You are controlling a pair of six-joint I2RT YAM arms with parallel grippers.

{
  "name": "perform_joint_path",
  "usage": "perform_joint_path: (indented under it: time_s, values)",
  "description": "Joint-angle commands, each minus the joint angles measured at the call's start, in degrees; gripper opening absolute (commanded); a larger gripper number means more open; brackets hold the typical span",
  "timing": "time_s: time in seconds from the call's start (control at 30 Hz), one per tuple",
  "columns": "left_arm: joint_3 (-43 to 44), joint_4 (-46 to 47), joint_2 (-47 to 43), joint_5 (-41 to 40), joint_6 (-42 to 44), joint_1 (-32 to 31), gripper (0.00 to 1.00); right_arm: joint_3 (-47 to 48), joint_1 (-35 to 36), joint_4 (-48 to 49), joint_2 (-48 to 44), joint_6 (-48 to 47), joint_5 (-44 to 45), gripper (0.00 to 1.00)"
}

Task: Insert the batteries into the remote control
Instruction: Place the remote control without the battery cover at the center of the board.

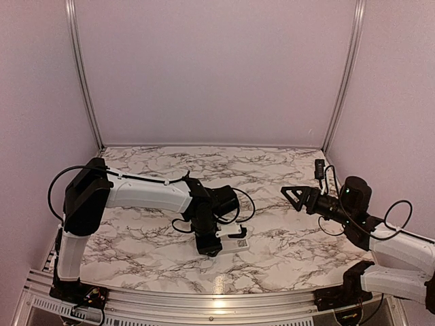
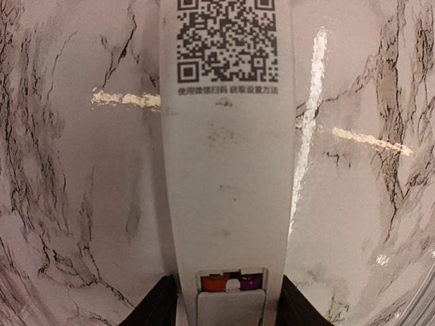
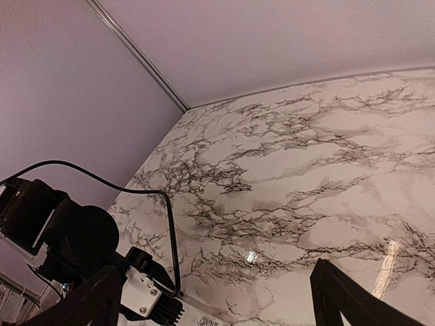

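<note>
Marble-patterned table (image 1: 292,238): the left claw (image 2: 230,312) straddles a slim white plastic remote control (image 2: 228,170), QR code (image 2: 226,41) up, grip impossible to tell; the right claw (image 3: 221,299) hangs wide open.

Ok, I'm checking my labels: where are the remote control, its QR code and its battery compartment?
remote control (image 2: 228,176): left wrist view, middle of its white back.
QR code (image 2: 226,41): left wrist view, its centre.
battery compartment (image 2: 231,281): left wrist view, uncovered strip showing orange and purple.

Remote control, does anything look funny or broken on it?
The remote control lies back up; the battery cover at the bottom of the left wrist view leaves a gap where the batteries, orange and purple ends, peek out. Nothing looks broken.
</note>
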Motion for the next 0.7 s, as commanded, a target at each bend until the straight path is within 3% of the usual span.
perform_joint_path:
  time_s: [0.0,0.2,0.23,0.3,0.33,0.67]
  values:
    - [0.79,0.46,2.36,-1.92,-0.38,-0.3,0.52,1.58,-0.52,-0.66,0.19,-0.9,-0.97,0.94]
    - [1.81,0.37,1.02,-3.41,-1.5,-0.3,0.68,2.31,-0.52,-2.14,0.14,-2.5,-1.08,0.94]
    - [2.1,0.37,0.53,-3.92,-1.83,-0.3,0.74,2.55,-0.52,-2.64,0.05,-3.23,-1.06,0.94]
    - [2.52,0.96,-0.72,-5.05,-2.91,-0.3,0.95,3.03,-0.52,-3.68,-0.26,-4.91,-0.79,0.95]
    - [2.46,1.4,-1.44,-6.31,-3.52,-0.22,0.98,3.33,-0.52,-4.34,-0.38,-6.07,-0.67,0.94]
    - [-0.1,8.43,-13.12,-7.57,-12.33,4.46,0.99,6.59,-0.21,-9.5,4.47,-16.74,-3.94,0.94]
